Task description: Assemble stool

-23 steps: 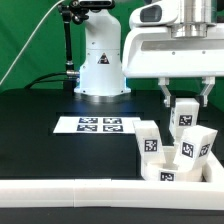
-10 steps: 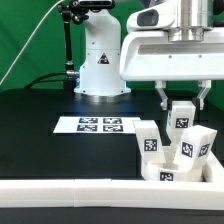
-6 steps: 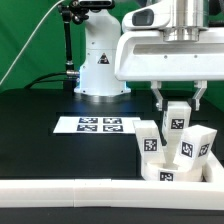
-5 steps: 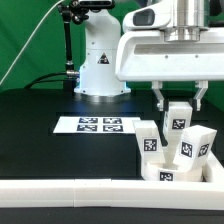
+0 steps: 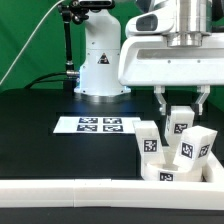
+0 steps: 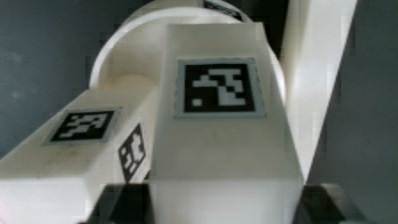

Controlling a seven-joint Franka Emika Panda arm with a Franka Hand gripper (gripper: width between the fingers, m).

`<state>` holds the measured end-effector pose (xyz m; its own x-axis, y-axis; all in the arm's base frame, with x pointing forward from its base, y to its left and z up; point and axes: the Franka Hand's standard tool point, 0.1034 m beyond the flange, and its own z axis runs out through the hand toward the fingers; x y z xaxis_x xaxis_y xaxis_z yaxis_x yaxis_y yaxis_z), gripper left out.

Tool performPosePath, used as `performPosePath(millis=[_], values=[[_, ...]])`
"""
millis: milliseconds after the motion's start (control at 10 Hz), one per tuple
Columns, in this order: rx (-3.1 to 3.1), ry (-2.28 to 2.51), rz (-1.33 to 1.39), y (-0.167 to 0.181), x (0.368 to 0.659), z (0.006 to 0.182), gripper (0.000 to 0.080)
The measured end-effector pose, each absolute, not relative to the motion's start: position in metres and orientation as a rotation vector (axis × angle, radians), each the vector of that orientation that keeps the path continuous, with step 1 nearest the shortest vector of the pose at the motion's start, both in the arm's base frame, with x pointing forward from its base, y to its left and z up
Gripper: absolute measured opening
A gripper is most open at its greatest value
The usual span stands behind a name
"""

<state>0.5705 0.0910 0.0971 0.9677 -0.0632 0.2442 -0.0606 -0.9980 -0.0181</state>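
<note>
Black tabletop (image 5: 40, 150) is backed by green cloth. 1 upright leg (image 5: 179, 121) is clamped by the gripper (image 5: 181, 103) above the seat (image 5: 185, 168). Seating is judged underway; aligned lowering is needed next.

Hand (image 5: 181, 98) around upright leg (image 5: 179, 121)

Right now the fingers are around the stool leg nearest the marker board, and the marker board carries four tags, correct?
Not quite. In the exterior view the fingers straddle the rearmost stool leg, farthest from the white rail, not the front leg nearest the marker board. The board does carry four tags.
</note>
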Motion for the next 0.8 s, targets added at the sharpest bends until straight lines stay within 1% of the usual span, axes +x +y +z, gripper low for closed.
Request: performPosePath(millis=[200, 400, 600, 700, 800], values=[[-3.108, 0.088, -0.392, 0.0936, 0.5659, 0.0909, 0.0337], [-3.100, 0.067, -0.458, 0.0931, 0.5657, 0.0909, 0.0337], [-3.102, 0.043, -0.464, 0.0925, 0.5660, 0.0914, 0.0337], [-3.103, 0.042, -0.464, 0.0926, 0.5660, 0.0913, 0.0362], [-3.103, 0.042, -0.463, 0.0926, 0.5659, 0.0910, 0.0362]])
